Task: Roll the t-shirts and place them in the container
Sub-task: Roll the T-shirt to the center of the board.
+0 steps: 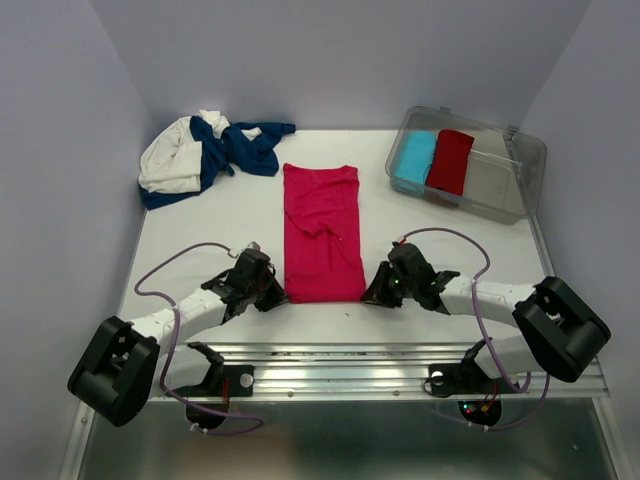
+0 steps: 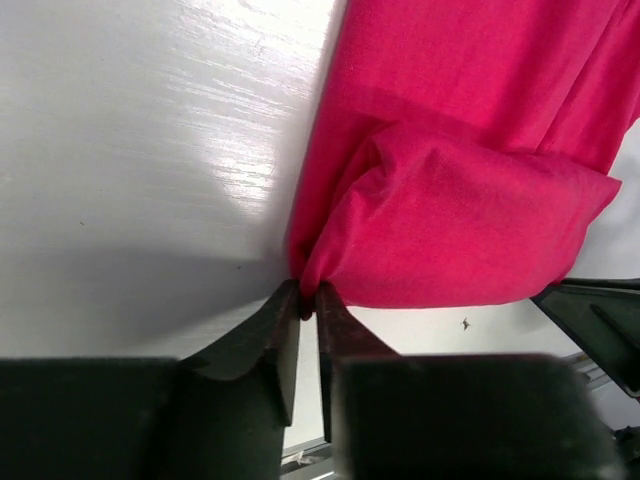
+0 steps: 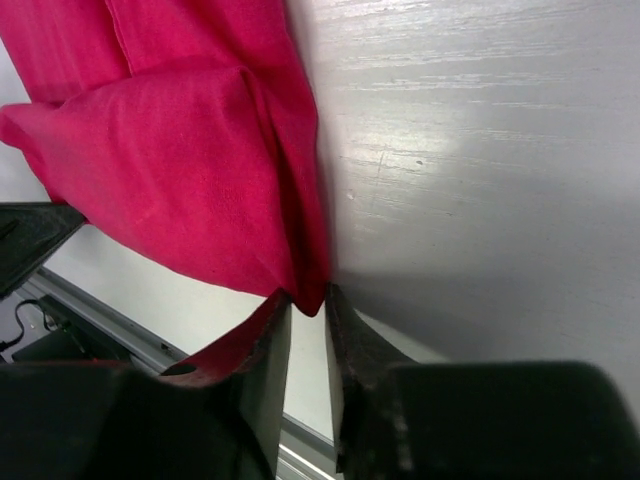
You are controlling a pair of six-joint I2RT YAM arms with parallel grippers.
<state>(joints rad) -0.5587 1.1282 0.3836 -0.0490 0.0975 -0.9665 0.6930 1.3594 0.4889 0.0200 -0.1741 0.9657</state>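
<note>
Pink-red t-shirt [image 1: 322, 232] apparently pinched: left gripper [image 2: 308, 292], right gripper [image 3: 308, 298].

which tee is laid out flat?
The pink-red t-shirt, laid as a long strip mid-table; the navy t-shirt and cream-white t-shirt lie crumpled together at the far-left corner.

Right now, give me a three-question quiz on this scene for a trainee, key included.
1. True or false: the pink t-shirt lies crumpled inside the clear bin.
2. What is in the clear bin? A) a light-blue roll and a dark red roll; B) two pink tees; C) a pair of socks.
3. What do the left claw and the right claw each pinch?
Key: 1 false, it lies spread out on the table; 2 A; 3 a near corner of the pink t-shirt.
</note>
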